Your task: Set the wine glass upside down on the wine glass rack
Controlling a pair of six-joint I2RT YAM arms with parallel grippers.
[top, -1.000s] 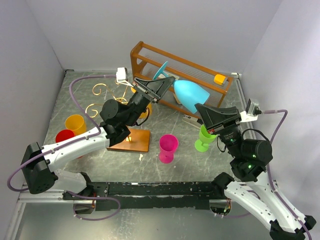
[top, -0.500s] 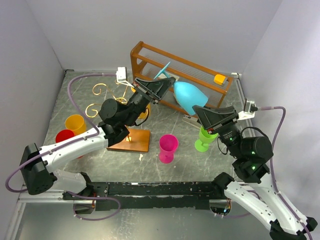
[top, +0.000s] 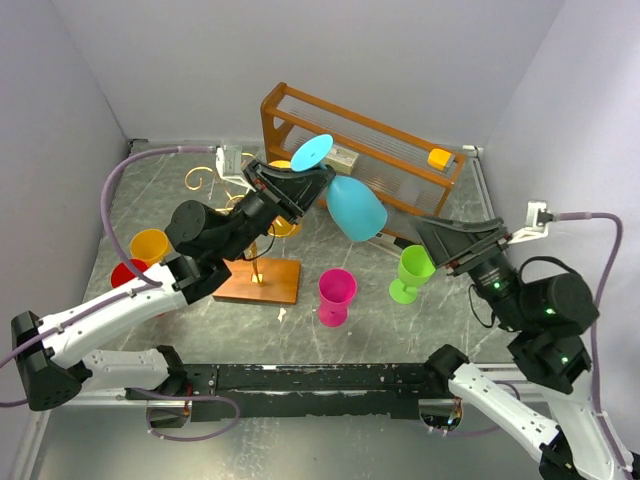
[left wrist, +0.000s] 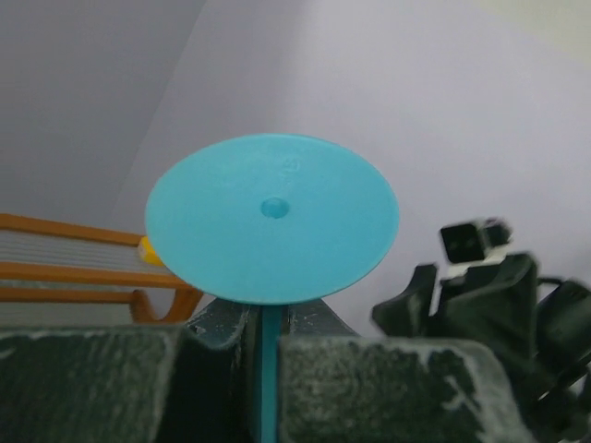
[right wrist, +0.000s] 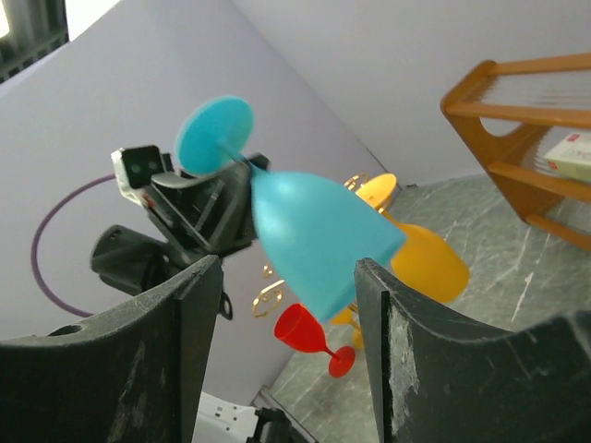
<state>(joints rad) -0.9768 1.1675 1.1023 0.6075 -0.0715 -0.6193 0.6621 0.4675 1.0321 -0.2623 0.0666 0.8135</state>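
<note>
The wine glass (top: 354, 208) is light blue and hangs in the air, tilted, with its round foot (top: 312, 152) up and its bowl down to the right. My left gripper (top: 318, 181) is shut on its thin stem (left wrist: 268, 369), just below the foot (left wrist: 272, 217). My right gripper (top: 433, 240) is open, off to the right of the bowl (right wrist: 314, 235) and not touching it. The wine glass rack (top: 203, 181) shows gold curls behind the left arm, above its wooden base (top: 262, 283). A yellow glass (top: 284, 226) hangs among its arms.
A brown wooden shelf (top: 372, 139) stands at the back with a white box (top: 345, 158) and an orange block (top: 438, 157). A pink glass (top: 337, 295) and a green glass (top: 412, 272) stand in front. A yellow glass (top: 150, 245) and a red one (top: 128, 272) sit at the left.
My right gripper opened, let go of the blue bowl and drew back to the right. The left arm carried the glass to the left, away from the shelf.
</note>
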